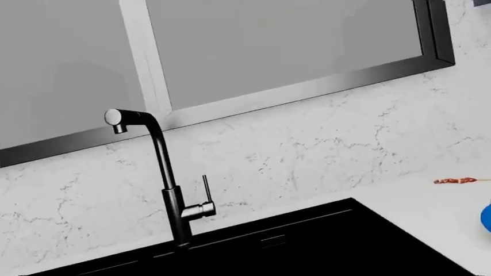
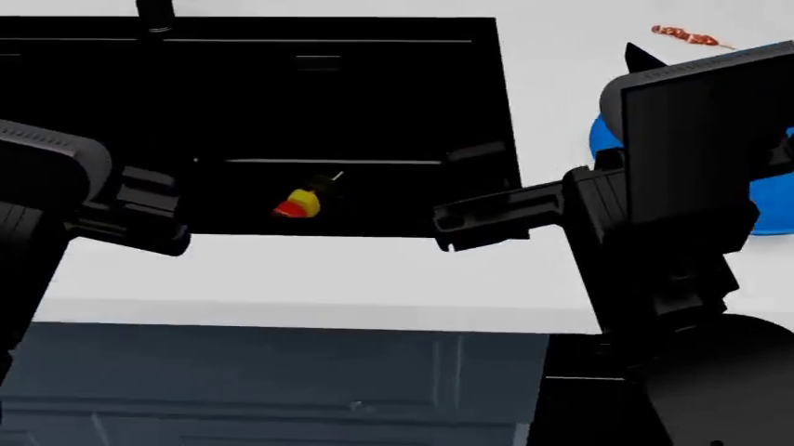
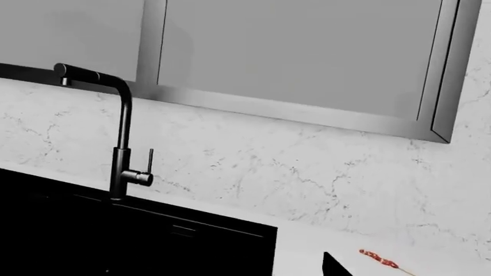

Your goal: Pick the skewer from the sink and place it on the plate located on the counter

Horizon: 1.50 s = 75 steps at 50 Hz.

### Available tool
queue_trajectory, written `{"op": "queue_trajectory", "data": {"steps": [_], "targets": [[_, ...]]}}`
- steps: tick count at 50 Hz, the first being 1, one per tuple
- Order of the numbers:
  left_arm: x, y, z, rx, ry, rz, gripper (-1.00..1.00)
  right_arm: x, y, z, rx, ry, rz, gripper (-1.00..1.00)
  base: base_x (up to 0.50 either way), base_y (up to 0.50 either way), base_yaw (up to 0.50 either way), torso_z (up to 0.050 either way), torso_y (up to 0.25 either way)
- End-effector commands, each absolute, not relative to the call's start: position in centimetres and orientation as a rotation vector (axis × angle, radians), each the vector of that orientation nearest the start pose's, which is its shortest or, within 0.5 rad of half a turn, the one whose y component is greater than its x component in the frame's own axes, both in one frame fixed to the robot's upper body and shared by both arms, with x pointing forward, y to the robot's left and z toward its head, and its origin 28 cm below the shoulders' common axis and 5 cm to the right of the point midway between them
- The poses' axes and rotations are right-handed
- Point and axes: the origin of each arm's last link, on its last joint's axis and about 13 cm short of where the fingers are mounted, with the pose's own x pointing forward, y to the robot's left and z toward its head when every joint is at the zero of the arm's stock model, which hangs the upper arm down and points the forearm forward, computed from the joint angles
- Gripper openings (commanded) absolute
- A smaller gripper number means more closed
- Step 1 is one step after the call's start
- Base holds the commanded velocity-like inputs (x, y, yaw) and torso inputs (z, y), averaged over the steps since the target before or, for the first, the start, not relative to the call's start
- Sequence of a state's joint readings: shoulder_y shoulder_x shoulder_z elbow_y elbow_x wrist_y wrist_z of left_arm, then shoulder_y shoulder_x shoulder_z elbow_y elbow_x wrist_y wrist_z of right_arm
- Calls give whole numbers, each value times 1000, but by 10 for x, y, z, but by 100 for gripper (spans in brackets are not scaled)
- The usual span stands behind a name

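Observation:
In the head view the skewer (image 2: pixel 297 202), with yellow and red chunks, lies in the black sink (image 2: pixel 372 93) close to its front wall. My left gripper (image 2: pixel 149 212) hovers at the sink's front left, to the left of the skewer. Over the front right corner is my right gripper (image 2: pixel 478 221), to the right of the skewer. Both are dark against the dark basin, so their jaws cannot be read. The blue plate (image 2: pixel 772 204) sits on the white counter (image 2: pixel 310 269) right of the sink, mostly hidden behind my right arm. A sliver of the plate (image 1: pixel 486 217) shows in the left wrist view.
A black faucet (image 1: pixel 165 172) (image 3: pixel 123 138) stands behind the sink (image 1: pixel 322 241) (image 3: pixel 77 230), against a marble backsplash under a window. A thin red skewer-like item (image 2: pixel 686 35) (image 1: pixel 456 180) (image 3: pixel 378 259) lies on the counter at the back right. The counter's front edge drops to dark cabinets.

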<state>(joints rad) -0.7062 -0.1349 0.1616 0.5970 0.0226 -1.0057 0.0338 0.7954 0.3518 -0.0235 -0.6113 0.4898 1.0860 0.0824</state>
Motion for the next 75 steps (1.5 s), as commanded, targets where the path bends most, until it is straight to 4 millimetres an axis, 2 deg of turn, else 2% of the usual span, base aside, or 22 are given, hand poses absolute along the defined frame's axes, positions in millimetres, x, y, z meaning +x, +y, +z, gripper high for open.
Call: {"op": "queue_trajectory", "data": {"steps": [1,44,61,64,67,75], "targets": [[271,208,240,219,-291,-69,100,263,-132,264,-141,-276,191,100,391,-86,0,0,0],[273,211,238,205,-267,-83,100,262,-131,266,-146,-285,204,100,442,-36,0,0,0],[271,212,237,208,-235,-70,100,259,-131,268,-151,-289,206,100,7,0,0,0,1],[270,212,244,193,-233,-64,100,257,-132,272,-153,-295,204,100,0,0,0,0,0],[269,212,239,221,-221,-57,100,255,-133,273,-156,-298,201,100,0,0,0,0,0],[270,211,244,222,-219,-61,100,254,-133,276,-165,-303,198,100,0,0,0,0,-226]]}}
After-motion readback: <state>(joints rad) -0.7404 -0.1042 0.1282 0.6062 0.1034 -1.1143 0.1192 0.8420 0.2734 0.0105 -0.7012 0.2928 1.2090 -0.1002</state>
